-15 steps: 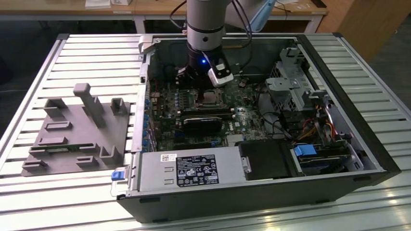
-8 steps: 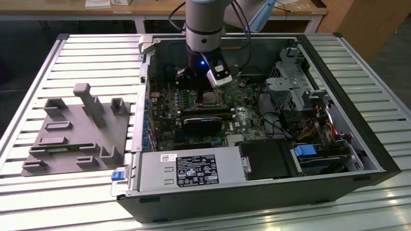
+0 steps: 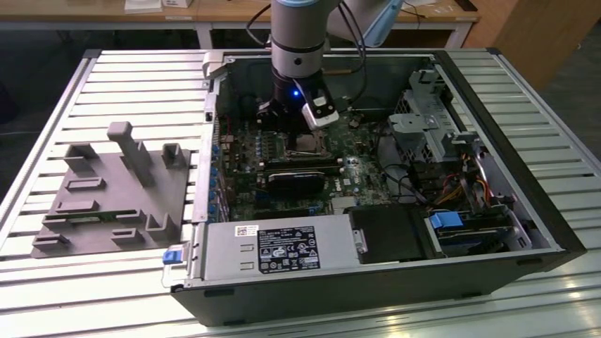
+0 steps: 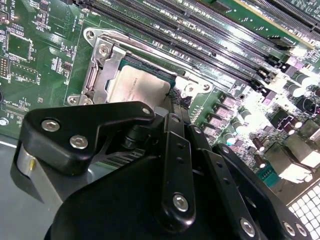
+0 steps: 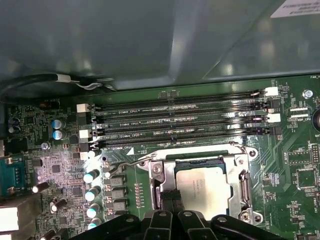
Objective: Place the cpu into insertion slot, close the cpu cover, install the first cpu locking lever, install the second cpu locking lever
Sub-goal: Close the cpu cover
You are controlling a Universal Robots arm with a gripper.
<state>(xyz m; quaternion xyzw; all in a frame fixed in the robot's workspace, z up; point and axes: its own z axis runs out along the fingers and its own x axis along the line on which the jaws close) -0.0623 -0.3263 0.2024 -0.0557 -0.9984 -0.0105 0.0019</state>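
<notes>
Jaws hang beside one cpu (image 5: 202, 185), near four memory slots (image 5: 175, 120).

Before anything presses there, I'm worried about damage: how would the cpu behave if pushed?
The cpu looks thin, flat and metal-topped: probably stiff and light. Lying flat within the insertion slot, it would likely neither tip nor slide far.

The silver-grey cpu (image 5: 202, 186) lies flat in the insertion slot (image 5: 197, 162), the silver cpu cover (image 5: 245, 187) framing it
</notes>
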